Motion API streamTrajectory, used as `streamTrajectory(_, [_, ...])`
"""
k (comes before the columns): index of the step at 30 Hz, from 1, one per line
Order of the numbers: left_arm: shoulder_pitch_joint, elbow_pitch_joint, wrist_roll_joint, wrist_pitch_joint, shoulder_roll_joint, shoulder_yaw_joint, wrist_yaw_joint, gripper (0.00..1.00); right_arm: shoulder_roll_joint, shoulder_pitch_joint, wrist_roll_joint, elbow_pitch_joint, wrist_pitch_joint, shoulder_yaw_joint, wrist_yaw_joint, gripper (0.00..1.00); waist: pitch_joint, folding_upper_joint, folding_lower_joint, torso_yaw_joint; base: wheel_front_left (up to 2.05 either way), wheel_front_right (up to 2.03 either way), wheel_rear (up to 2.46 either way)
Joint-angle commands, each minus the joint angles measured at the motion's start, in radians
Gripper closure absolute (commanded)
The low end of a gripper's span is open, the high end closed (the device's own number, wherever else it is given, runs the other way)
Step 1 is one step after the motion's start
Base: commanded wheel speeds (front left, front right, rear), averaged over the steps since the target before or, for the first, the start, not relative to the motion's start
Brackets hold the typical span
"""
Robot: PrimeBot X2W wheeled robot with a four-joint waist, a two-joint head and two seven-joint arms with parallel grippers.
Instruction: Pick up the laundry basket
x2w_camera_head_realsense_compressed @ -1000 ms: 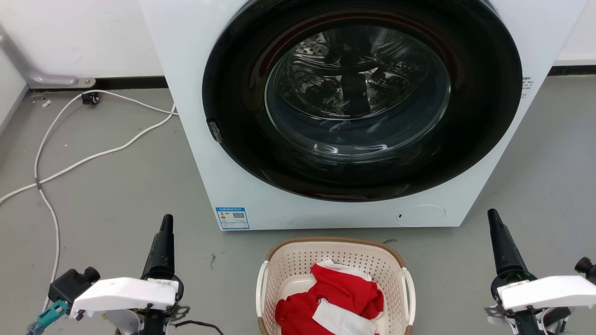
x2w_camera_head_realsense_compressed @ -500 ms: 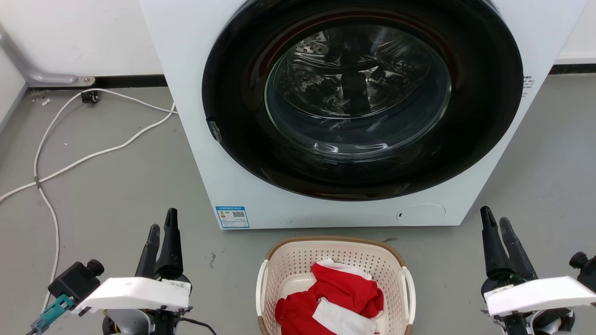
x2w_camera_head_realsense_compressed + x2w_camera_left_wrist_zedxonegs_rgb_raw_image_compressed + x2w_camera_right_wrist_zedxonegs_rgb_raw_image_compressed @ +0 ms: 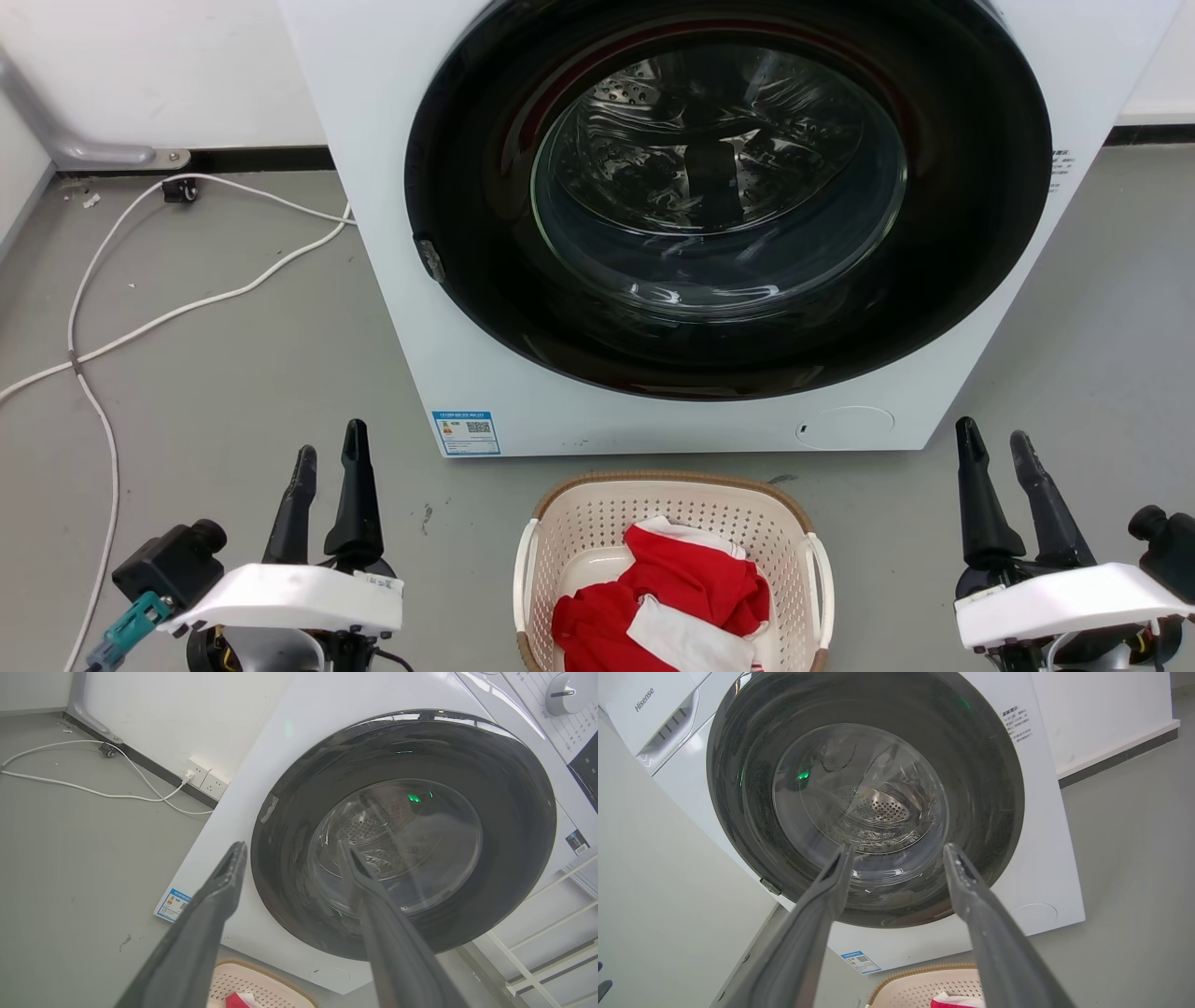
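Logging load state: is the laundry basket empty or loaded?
Loaded: crumpled red and white cloth lies inside the laundry basket, which stands upright.

Washing machine (image 3: 392, 280): white front-loader standing on the grey floor (image 3: 233, 392), back to the white wall (image 3: 140, 75).

Door (image 3: 728, 205): round, dark-rimmed, shut. The perforated steel drum (image 3: 719, 159) shows through its glass.

Blue label (image 3: 466, 433): at the machine's lower left front corner. Round cover (image 3: 845, 426): at its lower right.

Control knob (image 3: 558, 693): on the top panel. Detergent drawer (image 3: 668, 723): at the panel's other end, marked Hisense.

White cable (image 3: 187, 313): loops across the floor left of the machine, running to wall sockets (image 3: 205, 779) beside it.

Grey pipe (image 3: 65, 149): farther left, at the wall's foot.

Red and white cloth (image 3: 672, 597): bunched just in front of the machine's base.
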Motion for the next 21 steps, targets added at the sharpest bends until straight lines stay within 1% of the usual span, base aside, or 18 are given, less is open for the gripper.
streamTrajectory(1, [0.002, -0.018, 0.037, -0.011, 0.004, -0.005, 0.006, 0.0, -0.004, 0.002, -0.042, -0.02, -0.011, 0.003, 0.0, 0.0, 0.0, -0.0001, 0.0, 0.0, 0.0, 0.0, 0.0])
streamTrajectory(14, [0.02, -0.026, 0.183, -0.047, 0.004, -0.026, 0.029, 0.0, -0.005, 0.023, -0.221, -0.038, -0.048, 0.005, 0.0, 0.0, 0.0, -0.0001, 0.0, 0.0, 0.0, 0.0, 0.0])
streamTrajectory(21, [0.026, -0.032, 0.244, -0.061, 0.004, -0.039, 0.037, 0.0, -0.005, 0.031, -0.296, -0.049, -0.062, 0.007, 0.0, 0.0, 0.0, -0.0001, 0.0, 0.0, 0.0, 0.0, 0.0])
